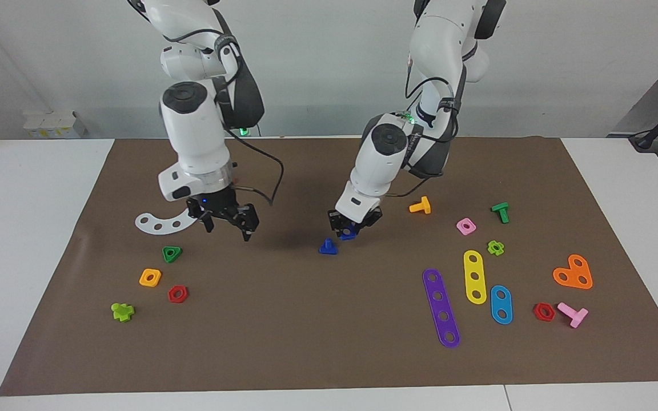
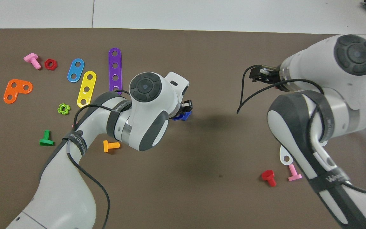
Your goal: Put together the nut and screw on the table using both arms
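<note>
The dark blue screw (image 1: 328,246) stands head-down on the brown mat (image 1: 306,342) near its middle. My left gripper (image 1: 350,228) hangs low just beside it, toward the left arm's end, shut on the dark blue nut (image 1: 350,232). In the overhead view the left gripper (image 2: 186,107) shows past the arm's wrist with a dark blue piece (image 2: 180,117) under it; nut and screw are not told apart there. My right gripper (image 1: 225,224) is open and empty above the mat, beside a white curved plate (image 1: 160,222). It also shows in the overhead view (image 2: 260,74).
Toward the right arm's end lie a green triangular nut (image 1: 172,253), an orange square nut (image 1: 150,277), a red hex nut (image 1: 177,294) and a lime bolt (image 1: 123,311). Toward the left arm's end lie an orange bolt (image 1: 420,206), a pink nut (image 1: 466,226) and coloured strips (image 1: 441,307).
</note>
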Available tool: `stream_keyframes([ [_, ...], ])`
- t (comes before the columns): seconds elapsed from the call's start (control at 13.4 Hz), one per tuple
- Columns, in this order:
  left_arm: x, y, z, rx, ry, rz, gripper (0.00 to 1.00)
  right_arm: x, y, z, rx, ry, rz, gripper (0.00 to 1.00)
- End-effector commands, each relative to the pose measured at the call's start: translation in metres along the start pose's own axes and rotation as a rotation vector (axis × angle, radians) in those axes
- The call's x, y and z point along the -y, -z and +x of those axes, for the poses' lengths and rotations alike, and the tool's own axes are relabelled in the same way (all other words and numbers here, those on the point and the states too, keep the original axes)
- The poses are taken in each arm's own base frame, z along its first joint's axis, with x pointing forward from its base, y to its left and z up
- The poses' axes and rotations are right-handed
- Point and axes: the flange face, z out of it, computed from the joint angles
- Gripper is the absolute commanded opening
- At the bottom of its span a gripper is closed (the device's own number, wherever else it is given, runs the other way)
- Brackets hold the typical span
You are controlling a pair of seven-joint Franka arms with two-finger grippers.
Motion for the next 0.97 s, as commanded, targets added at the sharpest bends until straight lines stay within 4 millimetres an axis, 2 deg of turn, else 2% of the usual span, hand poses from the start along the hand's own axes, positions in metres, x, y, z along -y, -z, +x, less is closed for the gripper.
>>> stream_keyframes([
  [0.0,-0.02,-0.008,-0.001,-0.005,0.039,-0.033,0.0,-0.047,0.03,0.001,0.007,0.058,0.011,1.0],
  [0.3,-0.027,-0.013,-0.005,-0.014,0.044,-0.043,0.0,-0.08,0.078,0.002,-0.002,0.088,0.005,1.0],
  [0.67,-0.021,-0.013,0.004,-0.041,0.05,-0.053,0.0,-0.083,0.118,0.002,-0.025,0.131,0.01,1.0],
  [0.89,-0.02,-0.021,0.004,-0.045,0.048,-0.047,0.0,-0.084,0.124,-0.006,0.006,0.146,0.002,1.0],
])
